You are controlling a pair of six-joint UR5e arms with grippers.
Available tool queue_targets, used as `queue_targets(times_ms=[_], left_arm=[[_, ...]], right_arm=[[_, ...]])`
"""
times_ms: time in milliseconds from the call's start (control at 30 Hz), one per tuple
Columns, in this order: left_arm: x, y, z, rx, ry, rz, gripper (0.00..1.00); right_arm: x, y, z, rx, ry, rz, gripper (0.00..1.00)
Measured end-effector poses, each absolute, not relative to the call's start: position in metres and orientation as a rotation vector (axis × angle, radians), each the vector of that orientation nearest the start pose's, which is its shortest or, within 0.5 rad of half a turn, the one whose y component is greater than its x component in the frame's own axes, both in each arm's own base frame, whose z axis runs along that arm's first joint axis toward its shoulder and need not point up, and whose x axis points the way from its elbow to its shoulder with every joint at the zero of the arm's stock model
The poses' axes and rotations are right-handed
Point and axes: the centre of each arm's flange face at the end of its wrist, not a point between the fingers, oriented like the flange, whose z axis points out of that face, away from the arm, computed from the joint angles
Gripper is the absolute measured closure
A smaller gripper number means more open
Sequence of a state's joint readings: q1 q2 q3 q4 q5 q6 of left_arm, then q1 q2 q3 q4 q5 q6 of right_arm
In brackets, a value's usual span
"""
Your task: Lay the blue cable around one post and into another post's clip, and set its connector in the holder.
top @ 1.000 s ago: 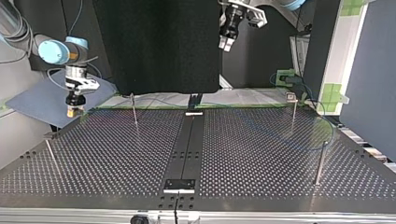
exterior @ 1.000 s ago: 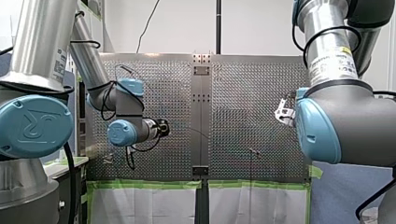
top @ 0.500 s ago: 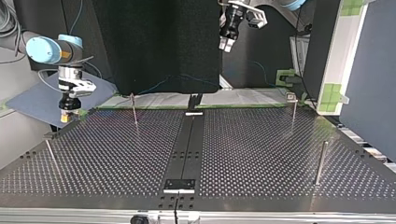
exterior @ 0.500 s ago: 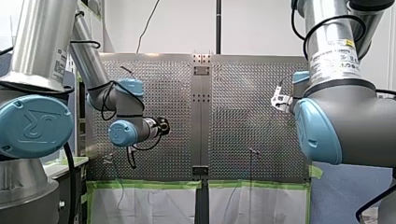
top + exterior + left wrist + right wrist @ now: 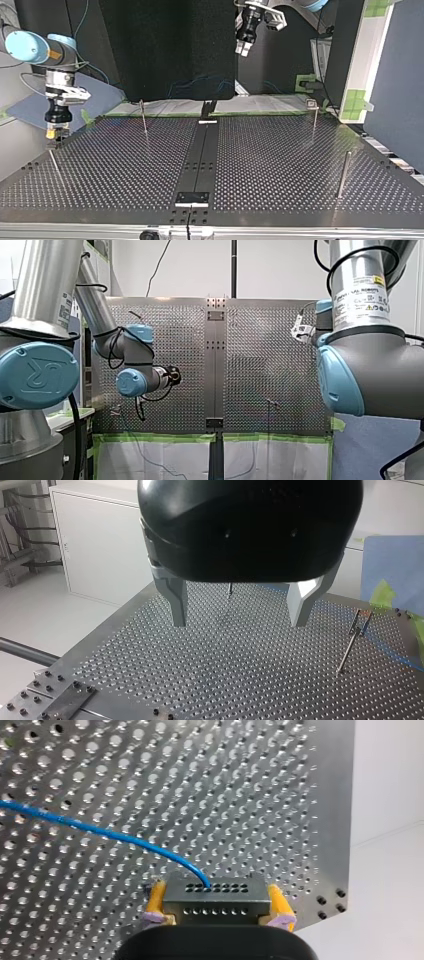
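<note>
Left of the dark centre strip (image 5: 202, 150) in the top view, my right gripper (image 5: 51, 135) has swung out from the far edge of the desk (image 5: 280, 165) and now hangs just over the outermost post (image 5: 55, 167) on that side. Its yellow-padded fingers (image 5: 156, 900) are closed snugly on the black connector (image 5: 215, 895). The blue cable (image 5: 100, 832) leaves the connector's face and runs away across the perforated surface.

A second ago a loop of that cable lay on the desk to the right of the strip. It no longer lies there, and only faint blue loops show beyond the strip's far end, off the desk's edge. I judge the slack has been hauled along with the connector, and routing is well under way. The cable already runs through a post's clip, but the connector sits in no holder.

My left gripper (image 5: 243, 47) has not moved. It is high above the strip's far end, its metal fingers (image 5: 175, 597) spread wide with nothing between them.

By count there are two arms, two grippers, one cable, one connector and four posts, two on each side of the strip. Two posts seem to carry a small clip on top. Which fitting is the holder I cannot tell.
</note>
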State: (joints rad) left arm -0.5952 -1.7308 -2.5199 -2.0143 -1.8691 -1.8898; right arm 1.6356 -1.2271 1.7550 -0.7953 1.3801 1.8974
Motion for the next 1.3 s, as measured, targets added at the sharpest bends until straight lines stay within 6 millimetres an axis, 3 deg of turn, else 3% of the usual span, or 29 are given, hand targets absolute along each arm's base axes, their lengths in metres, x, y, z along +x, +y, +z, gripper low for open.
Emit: queue_targets(times_ms=[267, 533, 933, 1300], left_arm=[[0.223, -0.276, 0.133, -0.022, 1.577, -0.487, 0.00], [0.223, -0.275, 0.132, -0.023, 1.582, -0.482, 0.00], [0.226, -0.273, 0.132, -0.030, 1.583, -0.476, 0.00], [0.228, -0.271, 0.132, -0.041, 1.591, -0.470, 0.00]], right_arm=[[0.182, -0.592, 0.292, 1.093, -1.135, 1.721, 1.00], [0.164, -0.598, 0.271, 1.086, -1.207, 1.628, 1.00], [0.144, -0.631, 0.258, 1.157, -1.235, 1.522, 1.00], [0.138, -0.655, 0.282, 1.198, -1.202, 1.552, 1.00]])
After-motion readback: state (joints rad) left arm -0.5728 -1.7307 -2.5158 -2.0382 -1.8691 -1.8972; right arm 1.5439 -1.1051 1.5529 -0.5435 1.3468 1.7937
